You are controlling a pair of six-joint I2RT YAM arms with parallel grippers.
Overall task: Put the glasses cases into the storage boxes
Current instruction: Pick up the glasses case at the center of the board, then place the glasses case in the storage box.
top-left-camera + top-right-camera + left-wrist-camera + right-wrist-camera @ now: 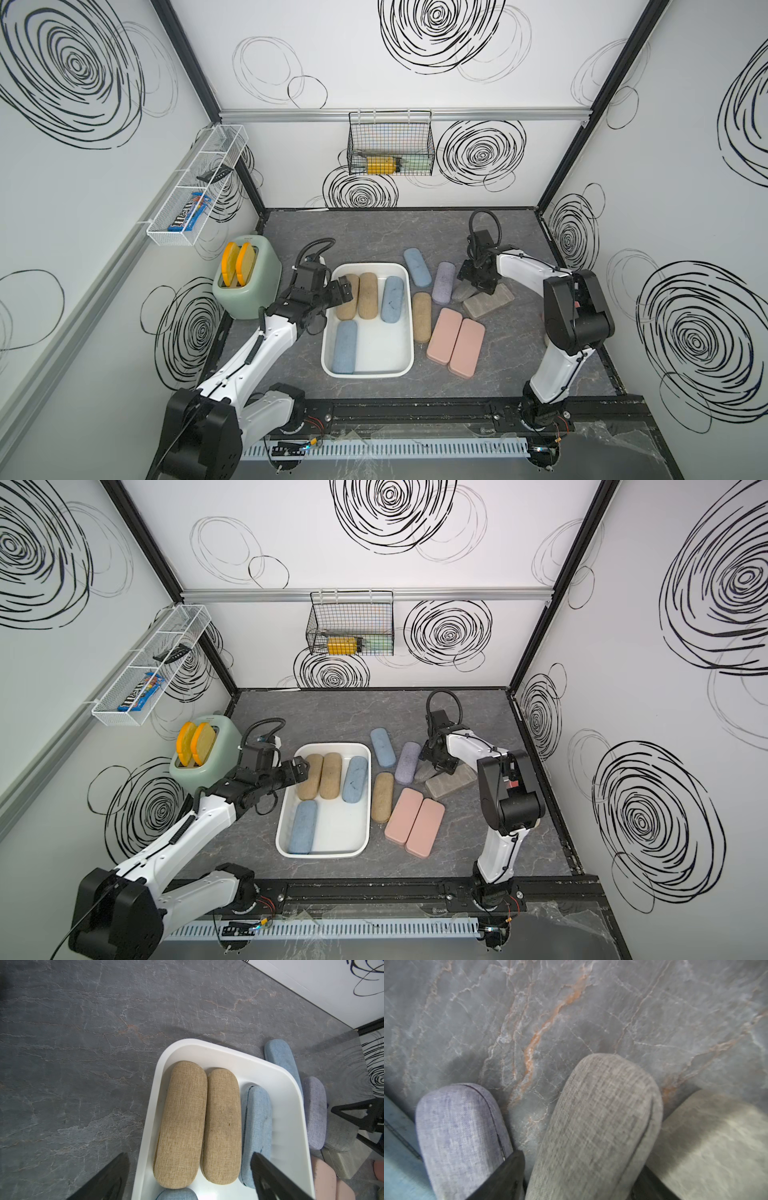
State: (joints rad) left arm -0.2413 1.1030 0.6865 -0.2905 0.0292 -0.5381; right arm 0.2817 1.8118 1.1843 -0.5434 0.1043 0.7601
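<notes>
the step in hand looks like the pick of the grey case (596, 1126). it lies on the worktop (374, 232) toward the far right corner, wedged between the lilac case (444, 282) and the flat grey-beige case (494, 299). the right gripper (478, 286) is down over it, wrist bent steeply toward the surface, elbow high. in the right wrist view a dark finger (508, 1172) stands on each side of the case at a middling gap, but whether the pads press it i cannot tell. next, i judge, it needs a firm close and a straight lift clear of both neighbours. then comes a carry to the white bin (409, 332) in the middle of the worktop, where two tan cases (368, 295) and two blue cases (392, 299) lie. the left gripper (343, 293) hovers over the bin's far left corner, forearm reaching low across, jaws wide and empty.
</notes>
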